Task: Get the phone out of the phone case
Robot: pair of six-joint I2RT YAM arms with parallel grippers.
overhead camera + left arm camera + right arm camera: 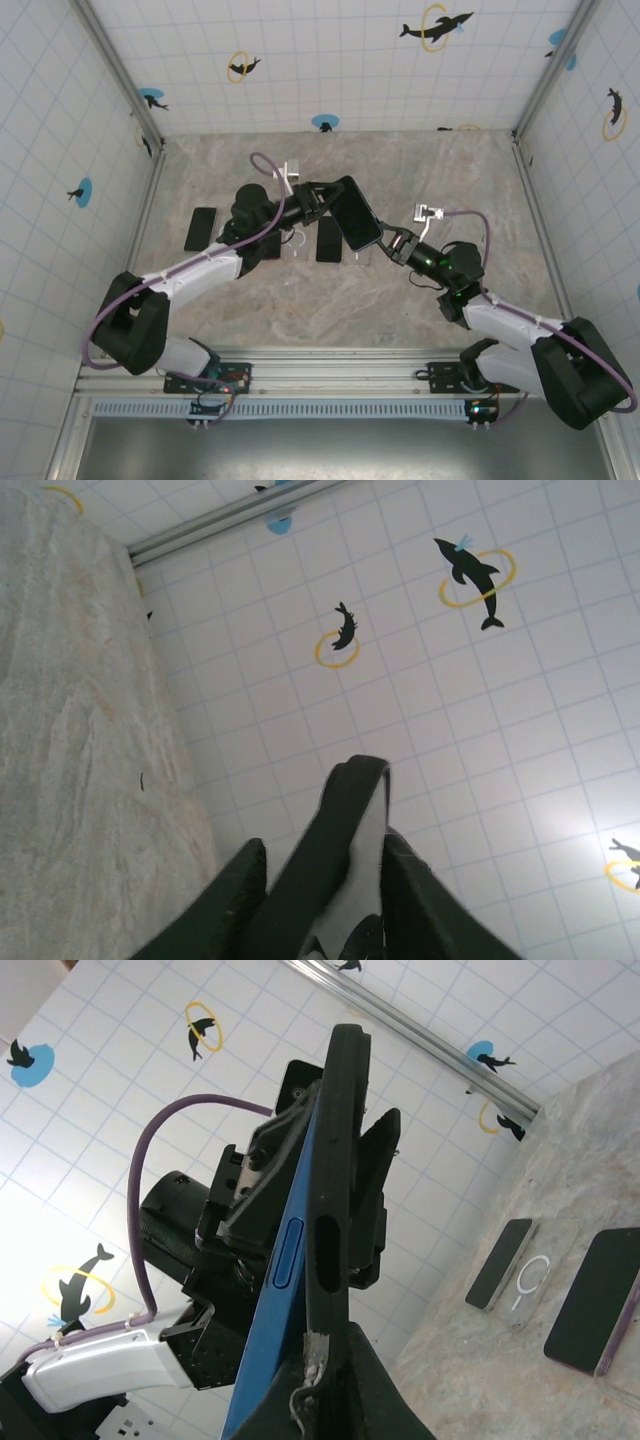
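Dolphin-tiled walls (330, 60) enclosed a marble surface (330, 300). Above it, the phone (285, 1260) in its phone case (335, 1160) ran lengthwise away from the right tool (320, 1380), pinching the case's end; left tool (325, 850) straddled the phone, grip unclear.

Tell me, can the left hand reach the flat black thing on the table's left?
Probably yes: nothing blocks the flat black thing, but the left hand is at the raised phone.
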